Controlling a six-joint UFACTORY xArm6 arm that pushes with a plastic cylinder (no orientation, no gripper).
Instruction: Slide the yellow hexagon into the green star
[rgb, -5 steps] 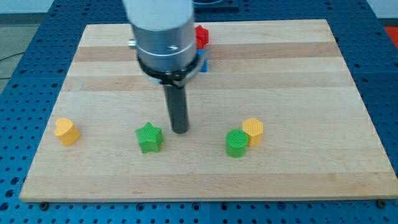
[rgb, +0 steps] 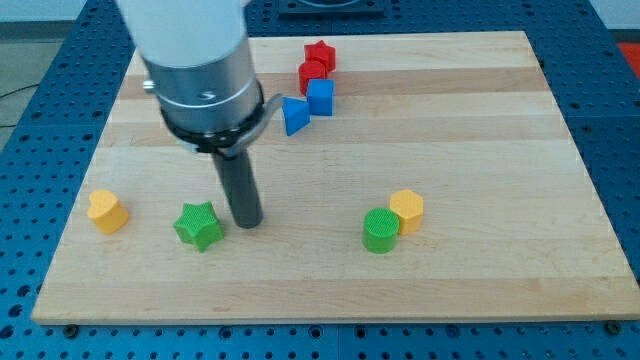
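Tip (rgb: 247, 222) down on wooden board (rgb: 480, 150), just to view's right of green star (rgb: 199, 225); touching or a hair apart, can't tell. No claw on this rig, only a plain dark rod, so no open/closed state to log. Rod runs up into a grey cylindrical arm body (rgb: 200, 70) filling view's upper left.

Yellow hexagon (rgb: 407, 210) sits toward view's right, lower half of board, well apart from star and from tip. Pressed against green cylinder (rgb: 380, 230), which lies at its lower left, both touching.

Second yellow block (rgb: 106, 211), heart-ish shape, near board's left edge, to view's left of star, apart from it.

Near view's top, centre: red star (rgb: 320, 54) w/ another red block (rgb: 311, 74) just below-left, shape unclear, looks rounded. Blue cube (rgb: 320, 97) below those, blue triangle-ish block (rgb: 294, 115) beside it at lower left, the two close or touching.

Board rests on blue perforated table (rgb: 40, 150), visible on all sides.
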